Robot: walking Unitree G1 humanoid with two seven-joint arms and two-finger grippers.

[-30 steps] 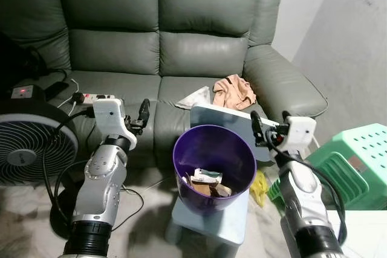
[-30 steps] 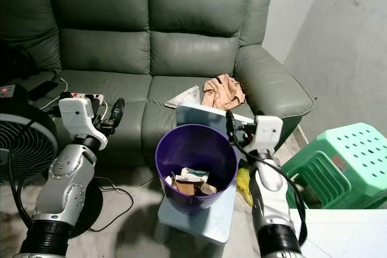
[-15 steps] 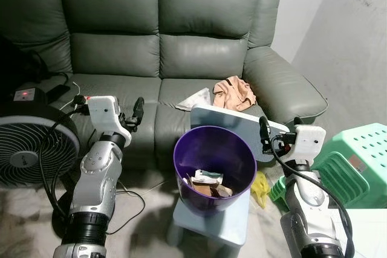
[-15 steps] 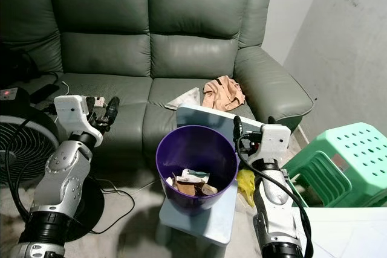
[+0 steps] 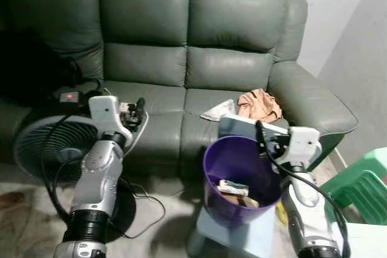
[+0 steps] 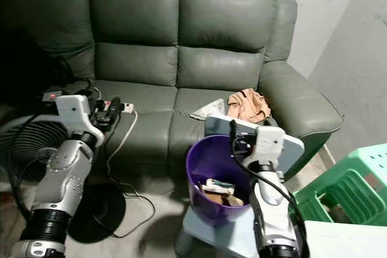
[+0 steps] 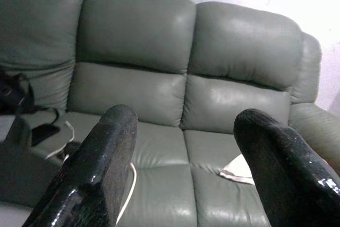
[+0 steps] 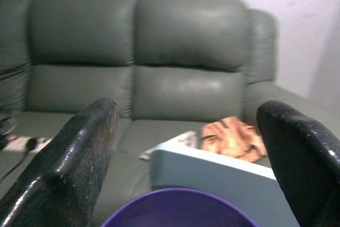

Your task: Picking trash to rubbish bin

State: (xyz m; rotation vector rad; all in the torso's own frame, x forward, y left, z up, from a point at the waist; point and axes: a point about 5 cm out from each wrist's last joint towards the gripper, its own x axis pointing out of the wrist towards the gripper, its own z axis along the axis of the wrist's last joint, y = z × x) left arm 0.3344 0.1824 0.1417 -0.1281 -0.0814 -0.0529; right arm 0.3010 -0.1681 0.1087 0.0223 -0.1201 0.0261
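While both arms are raised in front of the robot, this is how things sit:
Sofa (image 5: 199, 58): big and grey-green, across the back.
Fan (image 5: 45, 143): round and dark, on the floor on the left, seen from the head.
Bin (image 5: 236, 179): purple, on a pale blue stool (image 5: 233, 240), with trash (image 5: 233, 188) inside; the head views look right into it.
Cloth (image 5: 259, 104): tan, on the seat behind the bin.
Left gripper (image 7: 180, 163): fingers spread wide apart, holding nothing, facing the sofa.
Right gripper (image 8: 186, 168): fingers spread wide apart, holding nothing, just above the bin's rim.
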